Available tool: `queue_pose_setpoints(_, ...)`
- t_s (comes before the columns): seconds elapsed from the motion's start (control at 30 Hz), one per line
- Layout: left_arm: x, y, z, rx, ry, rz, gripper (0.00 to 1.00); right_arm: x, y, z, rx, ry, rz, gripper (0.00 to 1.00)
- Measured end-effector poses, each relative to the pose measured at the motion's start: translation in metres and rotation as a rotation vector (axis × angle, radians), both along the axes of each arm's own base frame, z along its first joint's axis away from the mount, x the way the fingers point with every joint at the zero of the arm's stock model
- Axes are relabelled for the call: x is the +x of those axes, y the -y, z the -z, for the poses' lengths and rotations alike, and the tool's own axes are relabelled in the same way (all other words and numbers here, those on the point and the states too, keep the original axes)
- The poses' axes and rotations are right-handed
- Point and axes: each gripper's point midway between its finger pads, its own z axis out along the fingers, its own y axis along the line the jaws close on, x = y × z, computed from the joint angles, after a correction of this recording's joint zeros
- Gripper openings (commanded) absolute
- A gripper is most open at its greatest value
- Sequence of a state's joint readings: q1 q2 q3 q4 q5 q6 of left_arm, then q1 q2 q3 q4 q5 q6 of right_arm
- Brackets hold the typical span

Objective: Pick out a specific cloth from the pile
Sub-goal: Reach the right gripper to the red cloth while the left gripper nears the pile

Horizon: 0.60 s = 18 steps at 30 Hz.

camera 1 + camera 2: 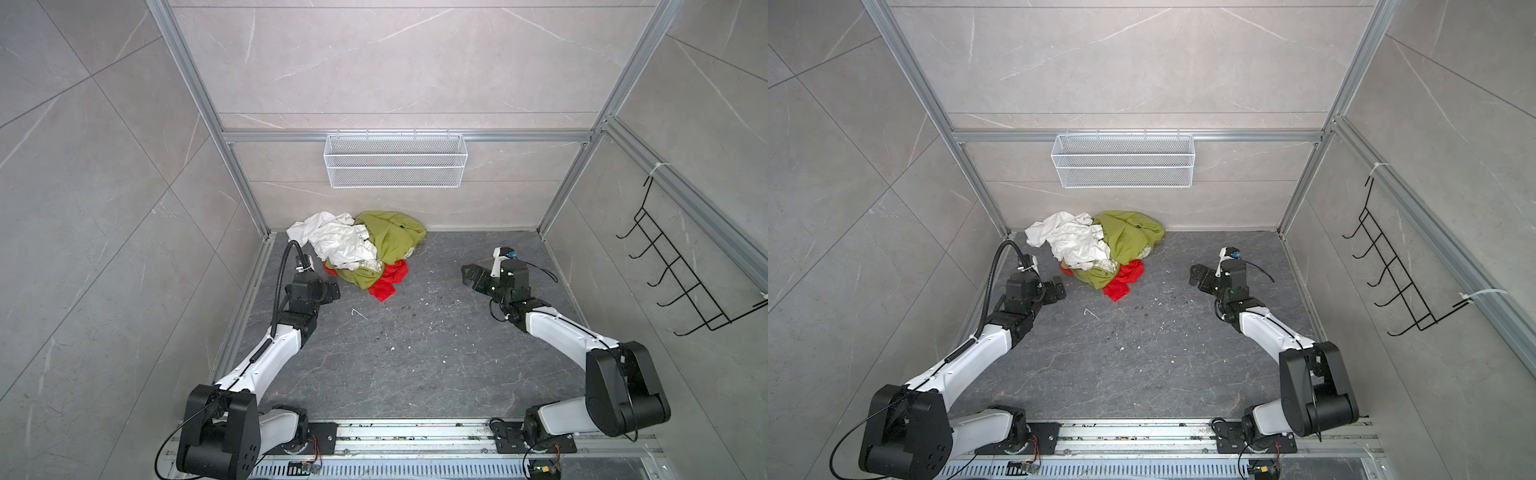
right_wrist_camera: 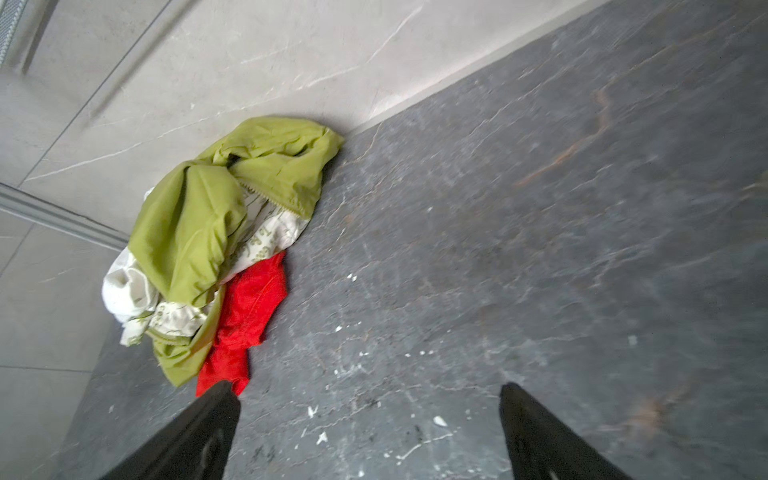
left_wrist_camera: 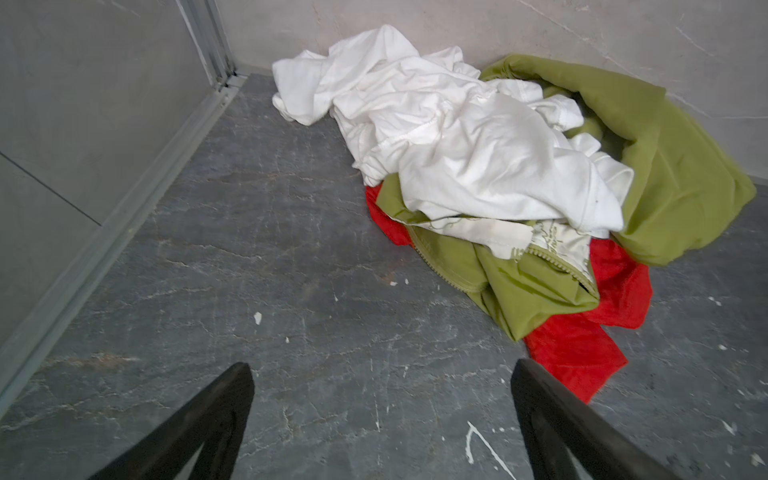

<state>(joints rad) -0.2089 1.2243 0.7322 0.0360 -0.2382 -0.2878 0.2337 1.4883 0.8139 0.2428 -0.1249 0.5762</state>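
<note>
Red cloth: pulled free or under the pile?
Under it. The red cloth shows only crumpled edges sticking out on the floor from beneath the olive-green cloth.

Pretty obviously a robot lab test cell I'm driving here, not a real room: marble-look wall panels [image 1: 395,62] slotted into aluminium framing [image 1: 274,136], a mesh basket [image 1: 395,160] and hook rack [image 1: 683,266] hung on it, left arm [image 1: 270,353] and right arm [image 1: 561,328] bolted to a rail [image 1: 415,432].

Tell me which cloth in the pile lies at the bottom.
The red cloth: it pokes out from beneath the olive-green cloth, while the white cloth sits on top.
</note>
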Motion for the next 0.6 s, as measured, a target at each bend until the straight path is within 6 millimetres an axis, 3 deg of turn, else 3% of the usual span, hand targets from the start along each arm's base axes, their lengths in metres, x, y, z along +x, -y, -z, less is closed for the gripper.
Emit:
queue_pose_setpoints(0.23,0.006,0.022,-0.005,-0.1,-0.04,0.074,1.0,0.01,-0.052,0.002,0.122,-0.032,-0.084,0.99)
queue_pose_setpoints(0.6,0.008,0.045,0.011,-0.188,-0.108,0.159,0.97,0.031,-0.097,0.021,0.328,-0.151,-0.099,0.84)
